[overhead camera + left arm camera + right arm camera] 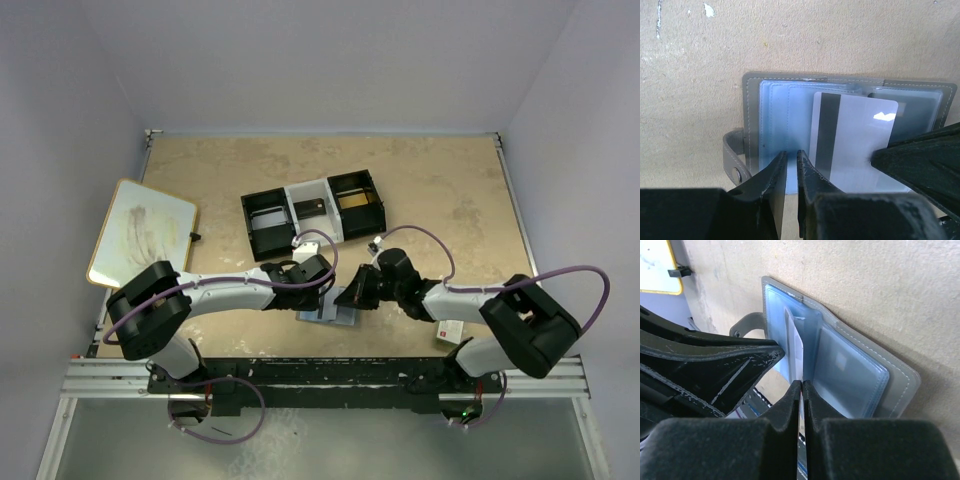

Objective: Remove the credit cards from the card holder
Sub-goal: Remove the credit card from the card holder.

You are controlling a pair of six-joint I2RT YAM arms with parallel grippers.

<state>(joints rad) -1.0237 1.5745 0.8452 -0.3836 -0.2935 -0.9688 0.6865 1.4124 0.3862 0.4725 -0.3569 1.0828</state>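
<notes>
The grey card holder (322,314) (775,100) (850,365) lies open on the table between both arms, its blue-grey sleeves facing up. A white credit card (855,140) with a black stripe is fully out of its sleeve. In the right wrist view the card (799,352) shows edge-on. My right gripper (802,385) (353,293) is shut on the card's near edge. My left gripper (792,157) (320,288) sits over the near edge of the holder's left panel, its fingers almost touching, with only a thin slit and nothing between them.
A black-and-white three-compartment tray (312,212) stands just beyond the grippers. A yellow-edged whiteboard (142,232) (655,265) lies at the left. A small white-and-red box (450,330) rests by the right arm. The holder's strap with a snap (732,160) hangs off its left side.
</notes>
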